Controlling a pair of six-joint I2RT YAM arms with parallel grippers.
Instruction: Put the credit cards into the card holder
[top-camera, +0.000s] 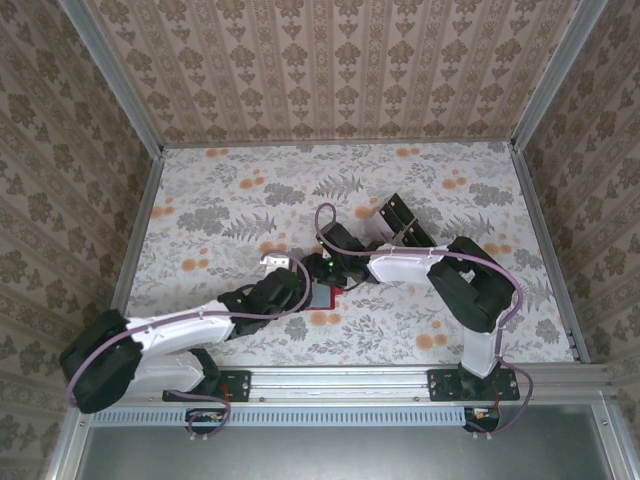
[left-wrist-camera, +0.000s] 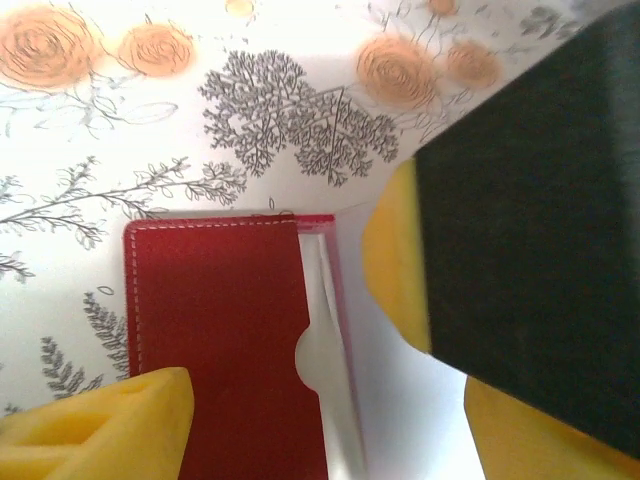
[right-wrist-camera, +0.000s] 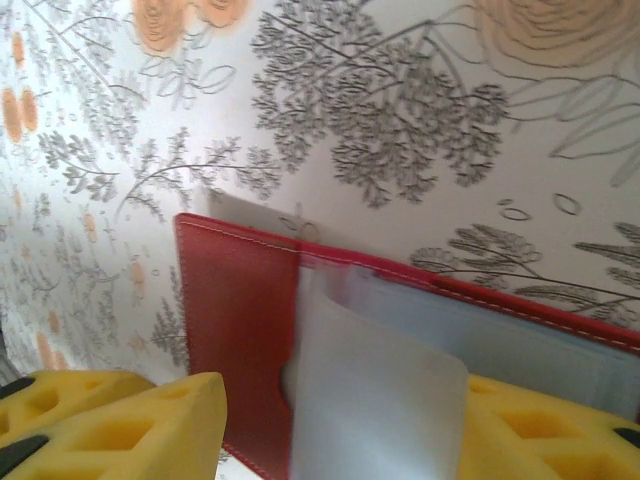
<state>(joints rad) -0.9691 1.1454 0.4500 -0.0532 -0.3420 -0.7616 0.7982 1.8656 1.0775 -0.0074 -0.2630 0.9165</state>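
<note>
Floral tablecloth (top-camera: 400, 190), mid-table: red card holder (right-wrist-camera: 240, 330), its clear plastic sleeve standing up between the right gripper (right-wrist-camera: 340, 430)'s parted jaws, grip unclear; left gripper (left-wrist-camera: 290, 400) wide at 9 o'clock

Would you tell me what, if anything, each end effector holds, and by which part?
The left end effector is open, holding nothing; whether the right end effector grips the red folding wallet cannot be told.

Left claw (left-wrist-camera: 262, 358) parted, right claw (right-wrist-camera: 335, 430) close alongside
</note>
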